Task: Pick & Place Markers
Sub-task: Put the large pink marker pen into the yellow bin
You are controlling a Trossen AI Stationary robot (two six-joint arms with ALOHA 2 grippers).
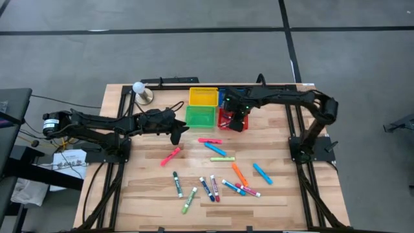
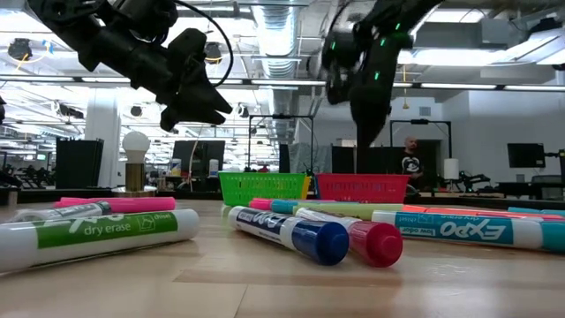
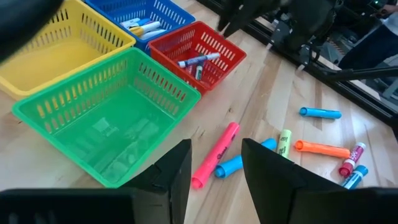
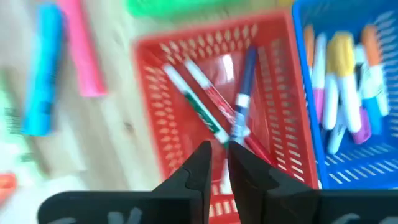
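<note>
Markers [image 4: 217, 112] in red basket [image 4: 163, 155] — under right hand [image 4: 216, 163]

Your right wrist view smears the red basket [image 4: 217, 93] and its markers [image 4: 205, 106], the red basket's near rim sits behind the right gripper [image 4: 216, 163], your low view crops the green-labelled marker [image 2: 88, 237] at the left edge.

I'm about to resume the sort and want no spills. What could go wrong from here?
The right gripper hangs shut just over the red basket; lifting carelessly could clip its rim and shift the tightly packed baskets. The left gripper, open and empty, hovers beside the green basket above the pink marker, which lies close to a blue marker, so a grab might catch both.
</note>
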